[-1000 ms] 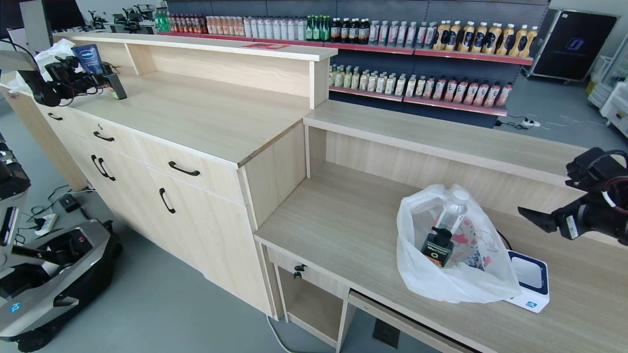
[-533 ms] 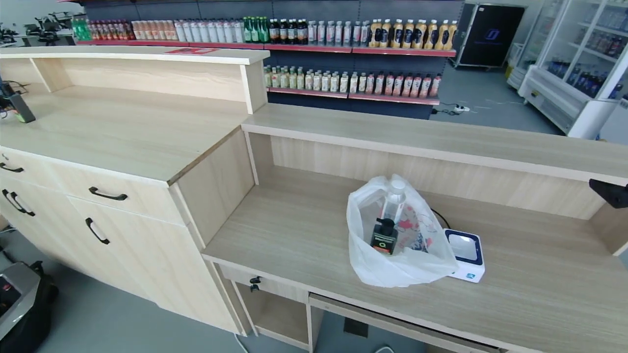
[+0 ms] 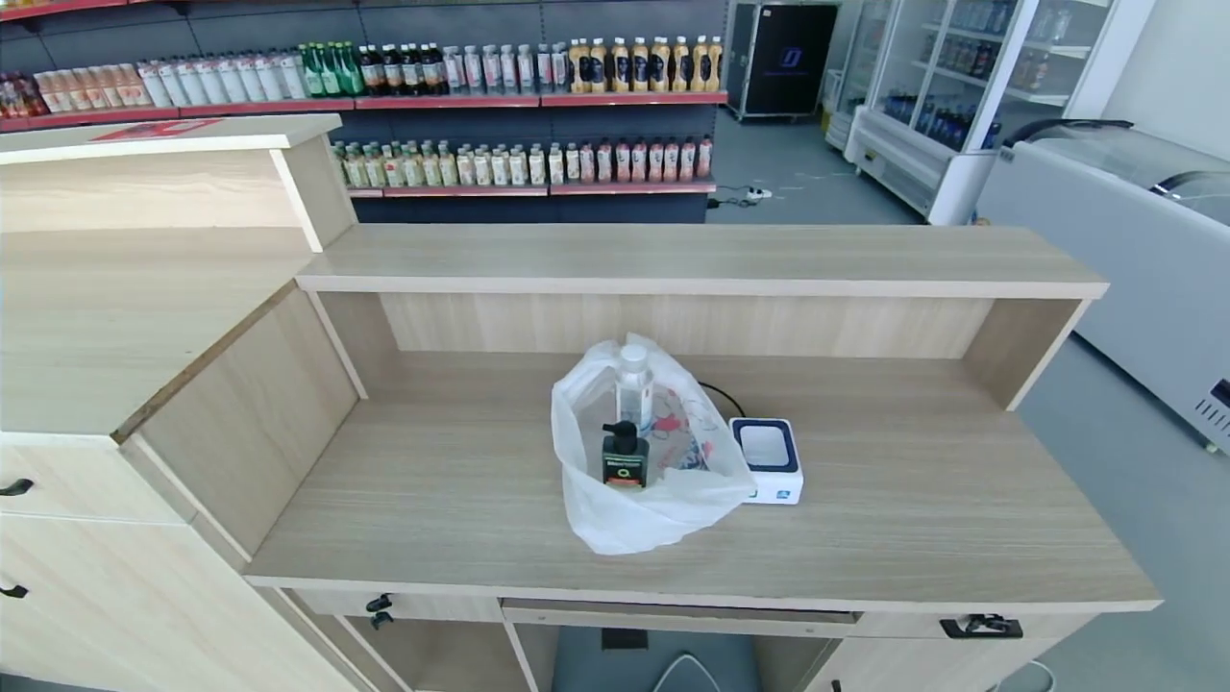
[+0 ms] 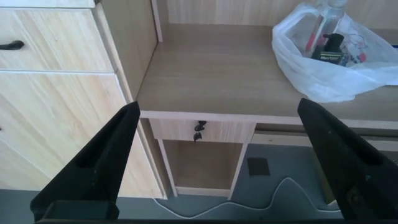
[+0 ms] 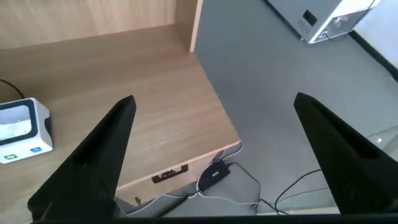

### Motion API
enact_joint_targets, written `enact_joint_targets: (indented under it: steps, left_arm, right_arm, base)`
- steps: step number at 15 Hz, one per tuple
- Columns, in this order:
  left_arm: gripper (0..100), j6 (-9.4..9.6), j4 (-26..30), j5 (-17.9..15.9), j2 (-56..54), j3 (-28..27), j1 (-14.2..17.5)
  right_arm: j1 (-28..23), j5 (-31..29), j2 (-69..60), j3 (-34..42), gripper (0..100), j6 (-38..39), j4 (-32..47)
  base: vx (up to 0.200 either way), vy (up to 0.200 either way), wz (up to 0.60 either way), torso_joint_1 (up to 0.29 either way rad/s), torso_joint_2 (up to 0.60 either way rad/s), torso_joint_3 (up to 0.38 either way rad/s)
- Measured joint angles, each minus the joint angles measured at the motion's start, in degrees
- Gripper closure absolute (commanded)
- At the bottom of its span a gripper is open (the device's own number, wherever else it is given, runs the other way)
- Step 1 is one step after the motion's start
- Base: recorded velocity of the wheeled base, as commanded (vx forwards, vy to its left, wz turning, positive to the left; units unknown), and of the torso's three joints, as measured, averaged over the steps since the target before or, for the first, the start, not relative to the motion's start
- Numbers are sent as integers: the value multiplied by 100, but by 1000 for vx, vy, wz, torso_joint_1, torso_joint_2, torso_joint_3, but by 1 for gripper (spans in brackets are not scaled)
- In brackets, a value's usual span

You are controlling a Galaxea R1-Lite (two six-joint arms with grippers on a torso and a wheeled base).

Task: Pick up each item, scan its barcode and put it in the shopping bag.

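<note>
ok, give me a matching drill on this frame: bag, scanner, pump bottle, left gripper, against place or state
1. bag
2. scanner
3. pump bottle
4. left gripper

A. black, standing in the bag
B. spread wide, holding nothing
C. white box, just right of the bag
D. translucent white, mouth open, middle of the desk

Pairs: 1-D, 2-C, 3-A, 4-B

The white see-through shopping bag (image 3: pixel 615 519) is sitting pretty much dead centre of the head view, with its mouth gaping open upward. Inside, a clear bottle (image 3: pixel 633 384) with a white cap is standing upright toward the back, and a black pump bottle (image 3: pixel 625 459) is standing right in front of it. The white, blue-trimmed scanner (image 3: pixel 766 459) is sitting just right of the bag, touching it, with its window facing up.
</note>
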Motion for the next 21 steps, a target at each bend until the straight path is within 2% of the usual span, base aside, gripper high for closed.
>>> enact_joint_targets:
  steps: [5,8,10,14,21]
  left_arm:
    - [0,2,4,1,0,0,-6]
    - [0,0,4,0,0,0,-4]
    - [0,2,4,0,0,0,-1]
    - [0,2,4,0,0,0,-6]
    - [0,0,4,0,0,-2,-1]
  right_arm:
    - [130,65,-2266,2125,0,224,-37]
    - [425,126,-3707,2903,0,399,299]
    - [696,139,-4450,3120,0,475,936]
    - [883,139,-4997,3202,0,508,976]
    - [963,137,-5127,3207,0,522,978]
  base:
    - [0,0,0,0,0,0]
    - [0,0,0,0,0,0]
    - [0,0,0,0,0,0]
    - [0,0,0,0,0,0]
    - [0,0,0,0,0,0]
